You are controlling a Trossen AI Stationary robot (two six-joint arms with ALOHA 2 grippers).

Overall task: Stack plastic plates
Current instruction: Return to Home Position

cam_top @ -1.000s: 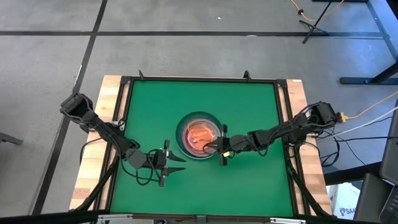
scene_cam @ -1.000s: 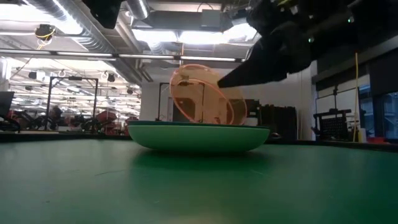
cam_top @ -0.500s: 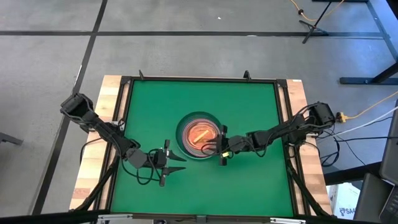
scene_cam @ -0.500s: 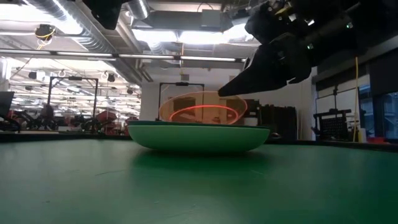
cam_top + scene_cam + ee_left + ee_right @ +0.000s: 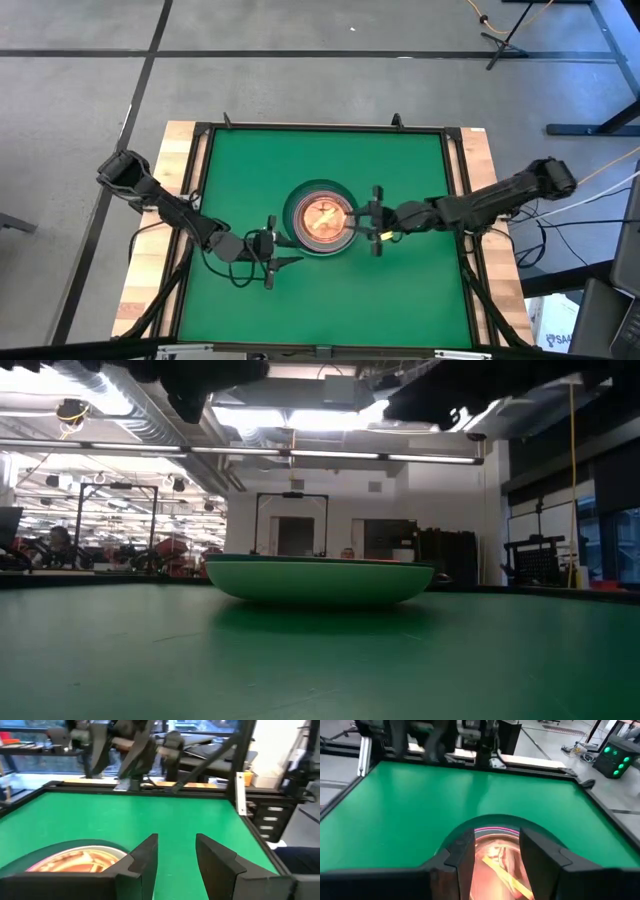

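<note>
The stack of plastic plates sits in the middle of the green table. Its bottom plate is large and dark green, with a pink rim inside it and a small translucent amber plate lying flat on top. My right gripper is open at the stack's right rim, clear of it, and its wrist view shows the amber plate between the fingers. My left gripper is open at the stack's near left, and the stack shows in its wrist view.
A black frame and wooden borders edge the green table top. Green surface lies bare on all sides of the stack. The low view shows the room behind the stack.
The amber plate stood tilted on the stack at my right gripper's tips, then dropped flat into the stack. My right gripper has let it go, risen and drawn back toward the table's right edge. My left gripper has moved a little toward the stack.
</note>
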